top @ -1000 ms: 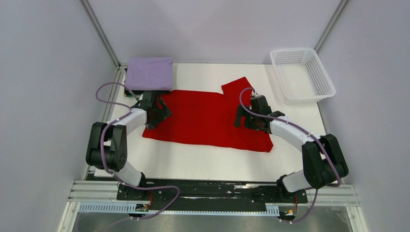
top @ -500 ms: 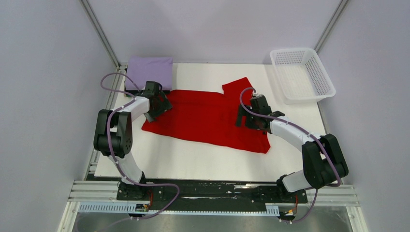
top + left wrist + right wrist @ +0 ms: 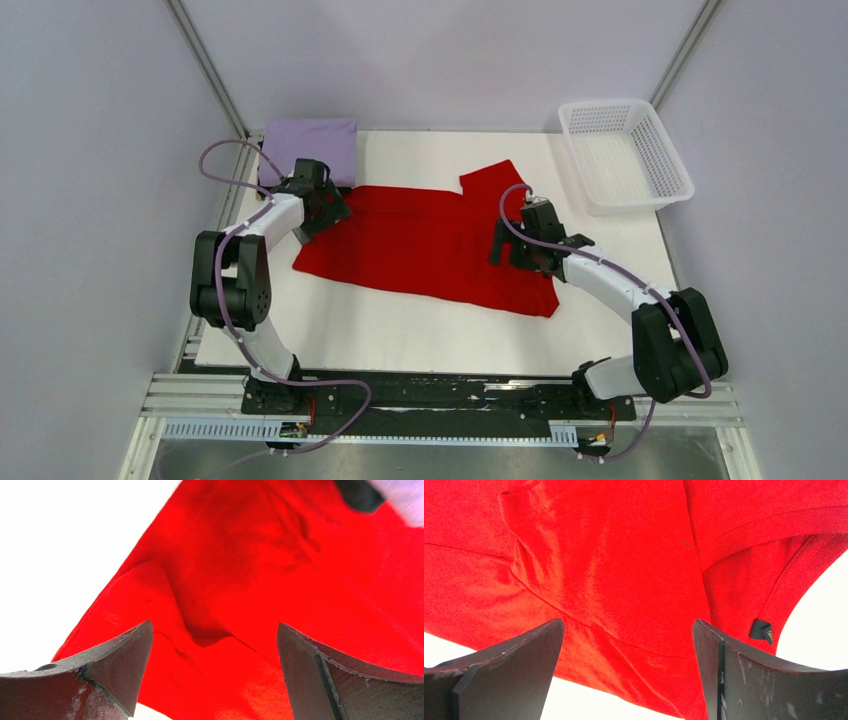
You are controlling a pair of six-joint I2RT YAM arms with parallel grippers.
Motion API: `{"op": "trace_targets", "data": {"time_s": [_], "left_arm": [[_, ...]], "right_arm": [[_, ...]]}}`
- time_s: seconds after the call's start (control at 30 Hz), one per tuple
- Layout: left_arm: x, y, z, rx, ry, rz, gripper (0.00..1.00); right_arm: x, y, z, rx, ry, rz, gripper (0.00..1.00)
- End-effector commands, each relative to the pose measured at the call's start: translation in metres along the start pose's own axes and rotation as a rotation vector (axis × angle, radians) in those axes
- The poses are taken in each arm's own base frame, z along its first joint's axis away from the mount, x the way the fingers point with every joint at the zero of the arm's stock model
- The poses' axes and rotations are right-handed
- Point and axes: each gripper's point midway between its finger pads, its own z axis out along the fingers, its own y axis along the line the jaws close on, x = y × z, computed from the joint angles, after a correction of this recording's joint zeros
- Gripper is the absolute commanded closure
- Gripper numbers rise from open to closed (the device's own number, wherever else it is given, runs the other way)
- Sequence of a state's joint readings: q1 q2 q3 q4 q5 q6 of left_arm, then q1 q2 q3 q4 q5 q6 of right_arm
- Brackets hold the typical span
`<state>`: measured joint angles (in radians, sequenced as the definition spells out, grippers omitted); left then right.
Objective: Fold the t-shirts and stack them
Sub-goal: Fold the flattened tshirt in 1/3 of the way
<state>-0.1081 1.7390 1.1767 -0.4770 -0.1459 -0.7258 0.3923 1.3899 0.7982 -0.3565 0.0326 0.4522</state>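
A bright red t-shirt (image 3: 430, 245) lies spread flat across the middle of the white table, one sleeve (image 3: 492, 182) pointing to the back. A folded lavender t-shirt (image 3: 312, 146) sits at the back left corner on a dark one whose edge barely shows. My left gripper (image 3: 322, 208) hovers open over the red shirt's left end (image 3: 235, 580), nothing between its fingers (image 3: 120, 665). My right gripper (image 3: 512, 245) stands open over the shirt's right side near the collar (image 3: 624, 580), its fingers (image 3: 734, 670) wide apart and empty.
A white plastic mesh basket (image 3: 625, 155) stands at the back right corner. Bare white table (image 3: 400, 330) lies in front of the red shirt. Grey walls and metal frame posts close in both sides.
My left gripper has moved back toward the lavender pile, and the shirt's left end has drawn in a little. The right gripper has barely shifted.
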Motion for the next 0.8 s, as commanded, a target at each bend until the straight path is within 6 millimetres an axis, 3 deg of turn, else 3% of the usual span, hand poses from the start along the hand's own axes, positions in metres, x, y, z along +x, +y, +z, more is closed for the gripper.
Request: {"op": "trace_targets", "data": {"time_s": [0.0,0.1,0.27,0.43,0.57,0.77], "left_arm": [[-0.019,-0.008,0.011,0.007,-0.031,0.009,0.00],[-0.019,-0.016,0.025,0.033,-0.023,0.017,0.00],[-0.001,-0.014,0.047,0.023,0.053,0.020,0.00],[0.000,-0.013,0.045,0.017,0.053,0.009,0.00],[-0.011,-0.017,0.019,0.050,0.008,-0.006,0.00],[-0.030,-0.032,-0.042,0.148,-0.105,-0.009,0.00]], "right_arm": [[-0.008,0.009,-0.012,-0.036,-0.045,0.013,0.00],[-0.008,0.010,-0.015,-0.045,-0.051,0.017,0.00],[-0.002,0.012,-0.019,-0.056,-0.047,0.028,0.00],[0.000,0.013,-0.021,-0.062,-0.047,0.032,0.00],[-0.006,0.018,-0.023,-0.073,-0.060,0.055,0.00],[-0.010,0.027,-0.013,-0.075,-0.049,0.103,0.00]]}}
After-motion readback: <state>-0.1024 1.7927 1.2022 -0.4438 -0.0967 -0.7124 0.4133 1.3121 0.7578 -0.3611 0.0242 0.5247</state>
